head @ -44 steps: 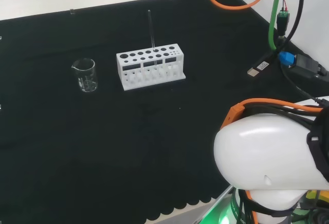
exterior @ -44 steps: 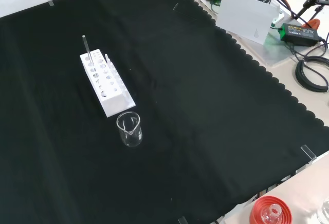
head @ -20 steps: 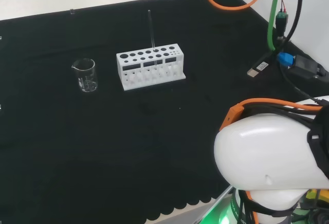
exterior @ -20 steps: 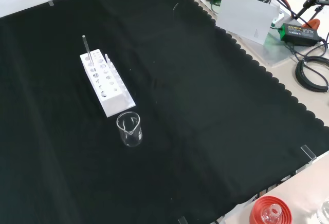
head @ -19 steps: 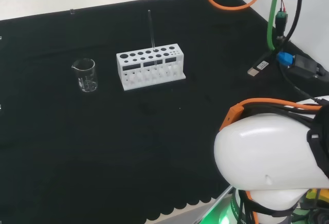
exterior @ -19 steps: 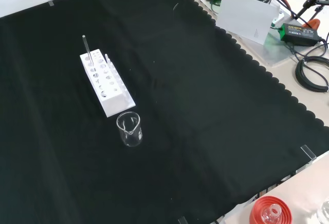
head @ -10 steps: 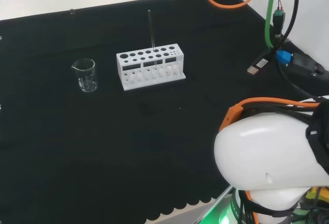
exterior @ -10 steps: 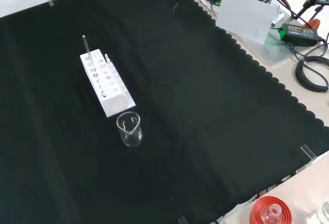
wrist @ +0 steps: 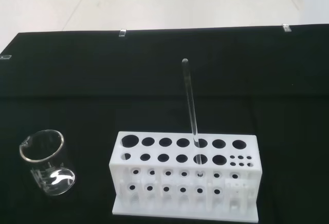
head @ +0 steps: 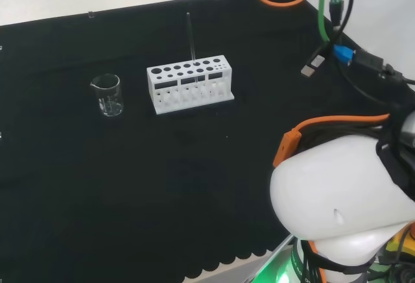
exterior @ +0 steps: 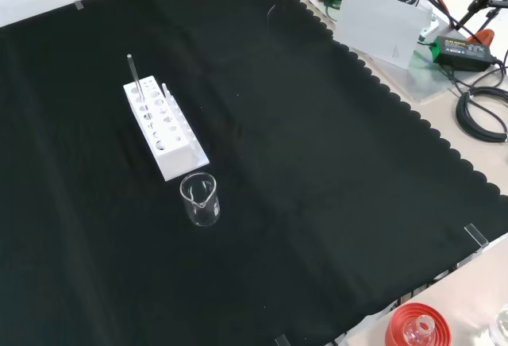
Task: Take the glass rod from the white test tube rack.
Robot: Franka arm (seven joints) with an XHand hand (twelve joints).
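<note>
1. Glass rod (wrist: pixel 190 103) standing nearly upright in a back-row hole of the white test tube rack (wrist: pixel 185 175), tilted slightly; upper length well clear of the rack top.
2. In the head view, rack near the middle of the black cloth on the tabletop (head: pixel 130 185), rod rising toward 12 o'clock from its far row; small clear beaker (head: pixel 107 95) at 9 o'clock from the rack, apart from it.
3. In the front view, beaker just off the rack's near end at about 5 o'clock, rod at the far end.
4. State of the hand: cannot tell.
5. Likely handling: thin, stiff, smooth and slippery, light, brittle under sideways load.
6. Best hold judged to be the bare upper stretch above the rack, pinched from opposite sides.
7. Lift along the rod's own line, to avoid levering against the hole or tipping the light rack.
</note>
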